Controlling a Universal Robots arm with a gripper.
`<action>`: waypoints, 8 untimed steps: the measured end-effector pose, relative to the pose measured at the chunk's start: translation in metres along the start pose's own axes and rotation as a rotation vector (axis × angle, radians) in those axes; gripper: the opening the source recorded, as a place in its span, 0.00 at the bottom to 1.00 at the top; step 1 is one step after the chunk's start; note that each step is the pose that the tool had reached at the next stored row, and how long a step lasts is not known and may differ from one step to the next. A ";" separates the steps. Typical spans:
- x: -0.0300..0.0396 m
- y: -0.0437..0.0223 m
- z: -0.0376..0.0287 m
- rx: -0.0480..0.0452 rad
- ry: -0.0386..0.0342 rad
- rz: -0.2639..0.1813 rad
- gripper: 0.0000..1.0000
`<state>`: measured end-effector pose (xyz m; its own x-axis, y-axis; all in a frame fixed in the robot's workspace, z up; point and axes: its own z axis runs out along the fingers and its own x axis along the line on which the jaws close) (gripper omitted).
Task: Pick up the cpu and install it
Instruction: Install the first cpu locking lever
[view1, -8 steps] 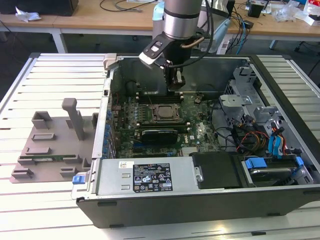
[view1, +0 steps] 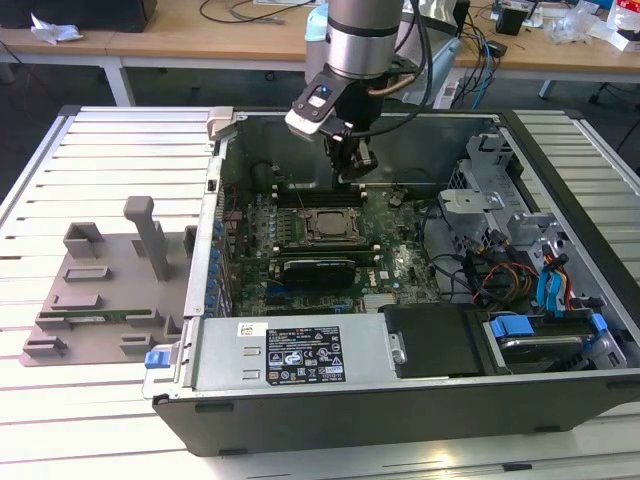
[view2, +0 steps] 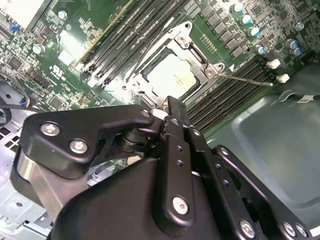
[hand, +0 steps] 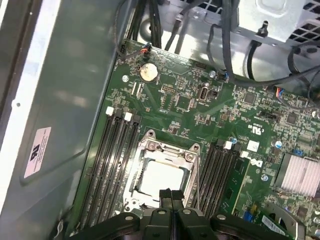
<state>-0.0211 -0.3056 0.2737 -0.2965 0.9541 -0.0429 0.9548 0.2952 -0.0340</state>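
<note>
Cpu (hand: 161, 178) seated in metal-framed socket (hand: 165, 150), fingers (hand: 165, 196) pressed together just above it

Open room above the cpu (hand: 160, 177), hemmed by memory slots (hand: 112, 160) and the socket frame (hand: 165, 150).

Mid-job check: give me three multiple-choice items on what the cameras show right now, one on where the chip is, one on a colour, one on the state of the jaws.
1. Where is the chip?
A. On the grey tray beside the case
B. In the socket on the board
C. Between the jaws

2. What colour is the board?
A. Green
B. Red
C. Blue

3. How do the jaws stand?
A. Wide open
B. Clamped on a cable
C. Closed together, empty

Answers:
1 B: in both wrist views the chip lies inside the metal frame of the socket.
2 A: the board is green.
3 C: in the first wrist view the jaws of the gripper meet above the socket with nothing between them.
</note>
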 end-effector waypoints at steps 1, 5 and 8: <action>0.0000 0.0000 0.0000 -0.0007 -0.0005 -0.016 0.11; 0.0000 0.0000 0.0000 -0.0035 -0.0027 -0.080 0.11; 0.0000 0.0000 0.0000 -0.0044 -0.0034 -0.102 0.11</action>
<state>-0.0211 -0.3056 0.2736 -0.3921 0.9189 -0.0429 0.9198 0.3909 -0.0339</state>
